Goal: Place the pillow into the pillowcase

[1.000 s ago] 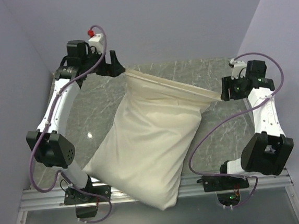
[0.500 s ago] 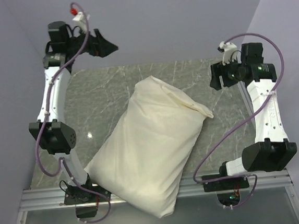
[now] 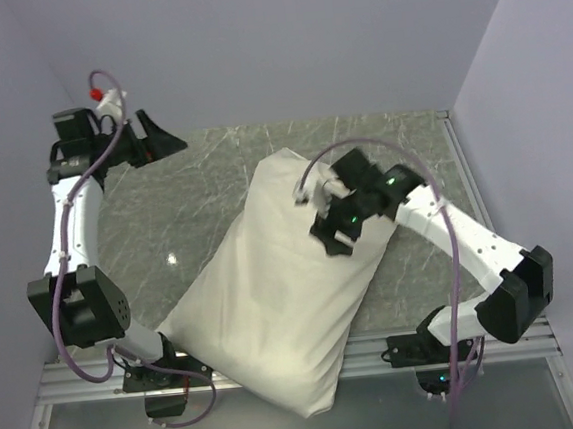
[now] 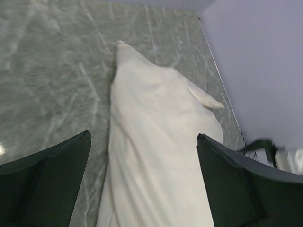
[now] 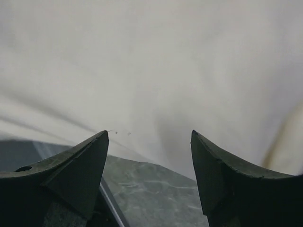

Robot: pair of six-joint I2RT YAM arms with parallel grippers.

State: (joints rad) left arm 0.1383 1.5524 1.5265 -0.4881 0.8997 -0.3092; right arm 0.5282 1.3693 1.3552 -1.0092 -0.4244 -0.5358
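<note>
Insertion looks done; the step in hand is closing up the open end.
The pillowcase [image 3: 274, 296] lies plump and diagonal on the table [image 3: 194, 192], its near corner over the front edge. The pillow isn't visible, presumably fully inside. The right gripper [image 3: 330, 233] hovers over the far end, jaws spread, gripping nothing. The left gripper [image 3: 172, 142] is raised well apart at far left, also wide and empty. Next move probably calls for a fabric-only pinch on the loose mouth flap [image 4: 206, 99] to pull it over.

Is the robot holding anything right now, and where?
Nothing. Left end effector and right end effector are both open; the stuffed cream-white fabric pillowcase lies ungripped.
</note>
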